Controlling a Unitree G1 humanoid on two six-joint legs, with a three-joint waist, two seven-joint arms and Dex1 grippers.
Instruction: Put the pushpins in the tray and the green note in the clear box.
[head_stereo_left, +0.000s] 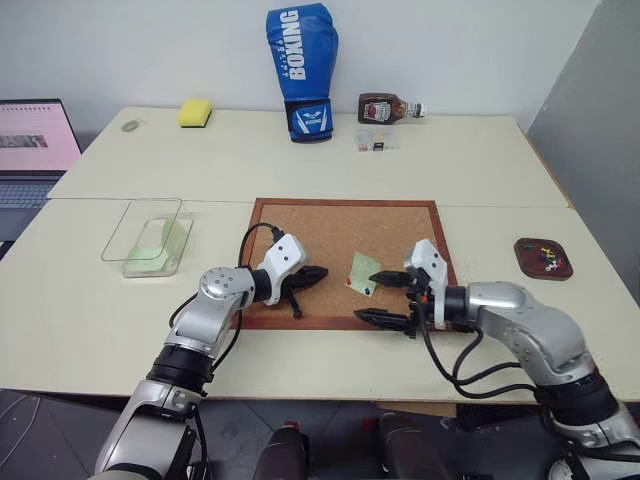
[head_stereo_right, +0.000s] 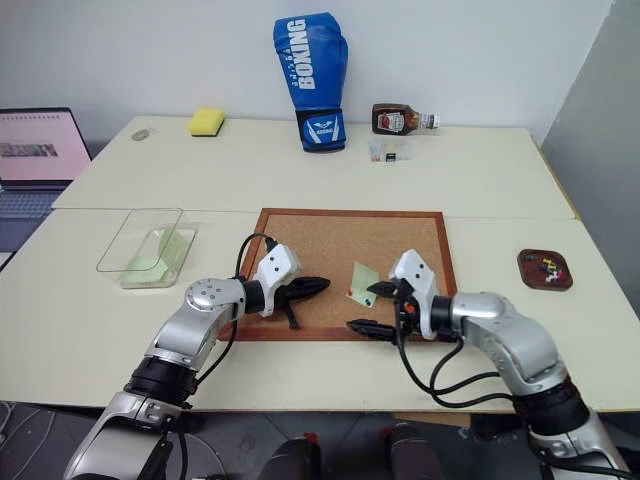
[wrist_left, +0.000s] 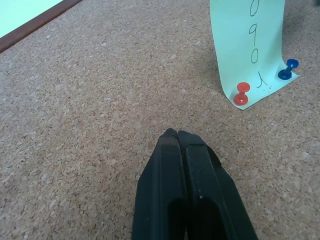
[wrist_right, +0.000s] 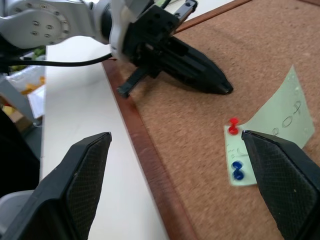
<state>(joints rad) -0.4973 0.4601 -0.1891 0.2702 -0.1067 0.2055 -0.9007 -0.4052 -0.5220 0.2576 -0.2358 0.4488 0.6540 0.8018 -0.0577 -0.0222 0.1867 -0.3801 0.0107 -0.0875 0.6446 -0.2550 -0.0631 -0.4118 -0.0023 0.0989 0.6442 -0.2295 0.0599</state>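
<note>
I am at the pin-pulling step: a green note (head_stereo_left: 364, 272) is pinned to the cork board (head_stereo_left: 320, 225) by two pushpins along its near edge, a red pushpin (wrist_left: 242, 93) and a blue pushpin (wrist_left: 287, 69), while its far part curls up off the cork. My right gripper (head_stereo_left: 393, 299) hangs at the near right part of the board, just beside the note, with its two fingers spread wide and nothing between them. My left gripper (head_stereo_left: 312, 273) rests over the cork on the note's other side, fingers pressed together on nothing. As I judge it, the next move calls for bringing the spread right fingers around one small pin head, closing on it and drawing it straight out without tearing or dragging the paper; the heads are tiny, so the aim must be close. The tray (head_stereo_left: 543, 258) sits well apart on the table to my right and already holds several small coloured pins, too small for me to count. The clear box (head_stereo_left: 148, 236) stands off to my left, with some pale-green paper lying in it.
</note>
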